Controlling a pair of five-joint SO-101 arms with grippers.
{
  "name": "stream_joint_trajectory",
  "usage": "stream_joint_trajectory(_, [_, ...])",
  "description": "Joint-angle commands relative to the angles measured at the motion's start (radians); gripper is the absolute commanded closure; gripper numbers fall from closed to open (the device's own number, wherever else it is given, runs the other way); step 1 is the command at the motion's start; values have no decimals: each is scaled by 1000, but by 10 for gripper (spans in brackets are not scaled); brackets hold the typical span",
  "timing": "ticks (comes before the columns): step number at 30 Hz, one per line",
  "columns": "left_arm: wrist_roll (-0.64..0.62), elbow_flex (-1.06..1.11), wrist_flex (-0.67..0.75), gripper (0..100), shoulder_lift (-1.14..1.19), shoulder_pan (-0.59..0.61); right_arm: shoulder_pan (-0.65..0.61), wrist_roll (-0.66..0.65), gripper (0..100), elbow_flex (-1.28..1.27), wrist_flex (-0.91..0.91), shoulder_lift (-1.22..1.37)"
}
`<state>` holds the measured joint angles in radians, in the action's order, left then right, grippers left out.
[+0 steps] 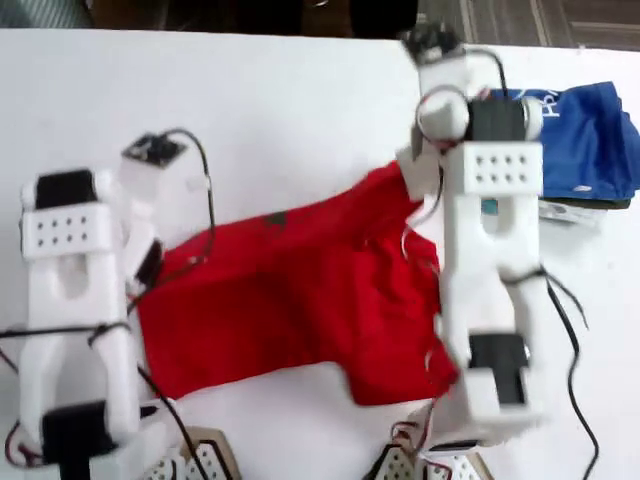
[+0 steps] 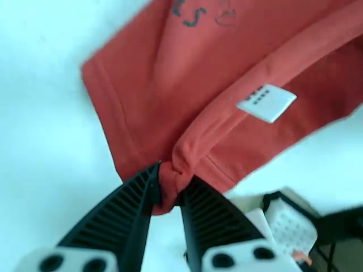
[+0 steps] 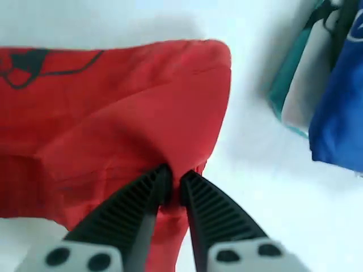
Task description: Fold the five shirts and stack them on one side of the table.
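We find the left tool [image 2: 167,182] and the right tool [image 3: 173,184] each pinching the red shirt [image 1: 300,300] on the worktop [image 1: 280,100]; a blue shirt [image 1: 590,140] lies near the right tool.

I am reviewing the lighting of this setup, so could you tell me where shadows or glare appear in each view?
High view: the table is evenly bright, with no hard shadows. Left wrist view: the left gripper pinches the red shirt, whose raised fold shades the cloth beside it. Right wrist view: a soft shadow lies on the table between the red shirt and the blue shirt.
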<state>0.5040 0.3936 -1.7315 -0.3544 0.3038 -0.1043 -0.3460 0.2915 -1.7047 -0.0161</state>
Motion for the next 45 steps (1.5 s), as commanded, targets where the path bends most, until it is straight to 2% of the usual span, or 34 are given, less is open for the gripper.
stream_joint_trajectory(1, [71, 131, 18, 973, -118, 28, 36, -54, 978, -279, 68, -249])
stream_joint_trajectory(6, [141, 285, 51, 974, -195, 75, 130, -178, 978, -608, 134, -460])
stream_joint_trajectory(11, [192, 374, 110, 974, -201, 123, 225, -298, 978, -844, 206, -553])
stream_joint_trajectory(23, [227, 553, 284, 973, -199, 120, 274, -390, 978, -1082, 249, -572])
stream_joint_trajectory(28, [238, 573, 305, 960, -199, 120, 271, -388, 978, -1085, 252, -572])
stream_joint_trajectory(31, [265, 573, 299, 872, -201, 120, 268, -387, 971, -1083, 246, -572])
stream_joint_trajectory(33, [270, 572, 288, 809, -207, 120, 268, -388, 928, -1080, 237, -573])
stream_joint_trajectory(35, [270, 547, 265, 799, -209, 120, 268, -390, 868, -1043, 202, -573])
stream_joint_trajectory(37, [270, 489, 226, 809, -209, 120, 268, -390, 827, -968, 165, -573])
stream_joint_trajectory(42, [270, 220, 91, 810, -209, 124, 268, -381, 833, -721, 134, -570])
stream_joint_trajectory(45, [259, 81, 68, 810, -199, 126, 263, -338, 831, -624, 163, -562])
